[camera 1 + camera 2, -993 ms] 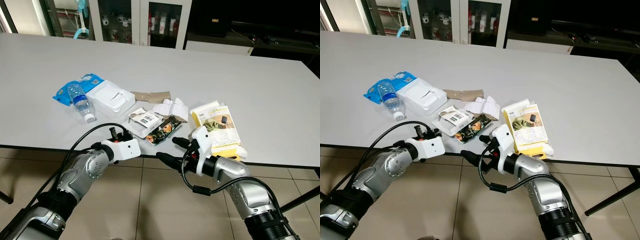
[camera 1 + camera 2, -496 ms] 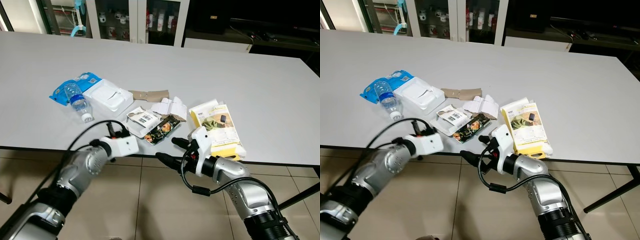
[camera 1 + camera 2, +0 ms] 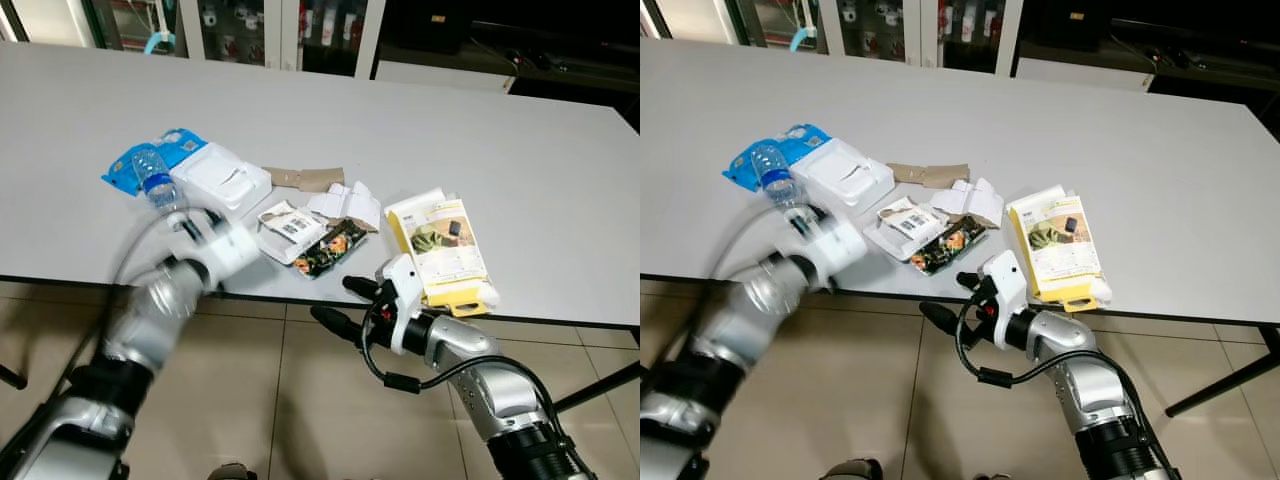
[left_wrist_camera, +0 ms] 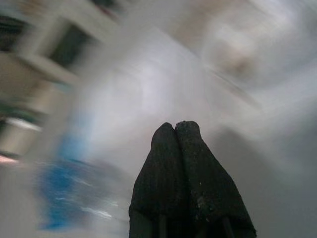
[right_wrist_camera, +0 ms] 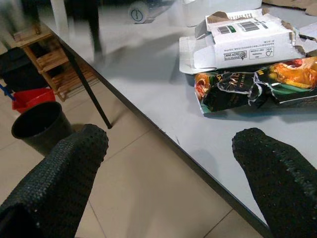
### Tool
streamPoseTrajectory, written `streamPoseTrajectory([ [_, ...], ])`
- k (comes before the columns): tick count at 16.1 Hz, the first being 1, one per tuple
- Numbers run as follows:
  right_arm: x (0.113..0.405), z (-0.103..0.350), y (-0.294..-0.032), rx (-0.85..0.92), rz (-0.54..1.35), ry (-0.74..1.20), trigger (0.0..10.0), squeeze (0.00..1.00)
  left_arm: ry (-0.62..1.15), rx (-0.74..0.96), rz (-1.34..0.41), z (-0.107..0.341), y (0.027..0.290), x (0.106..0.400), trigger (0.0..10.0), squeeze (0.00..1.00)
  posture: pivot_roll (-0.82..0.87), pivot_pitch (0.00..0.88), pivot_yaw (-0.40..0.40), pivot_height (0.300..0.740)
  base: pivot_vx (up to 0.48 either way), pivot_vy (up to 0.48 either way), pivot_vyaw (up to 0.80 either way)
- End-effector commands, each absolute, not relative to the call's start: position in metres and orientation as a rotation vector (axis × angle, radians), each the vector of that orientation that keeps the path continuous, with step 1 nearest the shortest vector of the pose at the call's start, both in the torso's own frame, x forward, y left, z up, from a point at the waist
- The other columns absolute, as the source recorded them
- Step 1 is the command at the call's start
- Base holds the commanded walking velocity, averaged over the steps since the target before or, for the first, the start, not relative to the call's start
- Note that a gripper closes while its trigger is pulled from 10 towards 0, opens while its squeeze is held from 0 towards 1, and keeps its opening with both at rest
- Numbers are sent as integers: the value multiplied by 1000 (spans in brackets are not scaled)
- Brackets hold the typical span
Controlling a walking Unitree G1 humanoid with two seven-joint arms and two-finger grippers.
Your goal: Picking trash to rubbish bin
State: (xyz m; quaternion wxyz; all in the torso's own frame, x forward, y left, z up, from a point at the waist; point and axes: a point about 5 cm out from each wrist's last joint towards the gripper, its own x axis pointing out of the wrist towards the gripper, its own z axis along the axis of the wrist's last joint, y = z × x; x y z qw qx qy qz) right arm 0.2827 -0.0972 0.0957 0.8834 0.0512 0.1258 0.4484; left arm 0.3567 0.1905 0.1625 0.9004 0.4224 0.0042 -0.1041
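Left pincer (image 4: pixel 174 130) clenched, blurred near plastic bottle (image 3: pixel 152 184) toward worktop (image 3: pixel 560 190) near-left corner; part fingers before closing on bottle; right pincer (image 5: pixel 168 148) released at near edge.

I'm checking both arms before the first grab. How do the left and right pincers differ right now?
The left pincer has its fingers pressed together; the right pincer is spread wide open. The left pincer is raised over the table edge near the water bottle and motion-blurred; the right pincer sits sharp, at the edge, facing the dark snack wrapper. Both hold nothing.
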Motion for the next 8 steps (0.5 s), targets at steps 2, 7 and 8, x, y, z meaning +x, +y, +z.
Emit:
streamPoseTrajectory([
  [2, 282, 97, -99, 111, 930, 261, 10000, 0, -183, 651, -129, 213, 181, 362, 10000, 0, -10, 59, -82, 740, 0, 0, 0],
  [7, 281, 96, -100, 110, 928, 266, 10000, 0, -227, 343, -59, 235, 190, 362, 10000, 988, -9, 60, -82, 740, 0, 0, 0],
  [8, 281, 95, -100, 110, 927, 266, 10000, 0, -202, 323, -61, 230, 190, 361, 10000, 1000, -11, 60, -81, 740, 0, 0, 0],
])
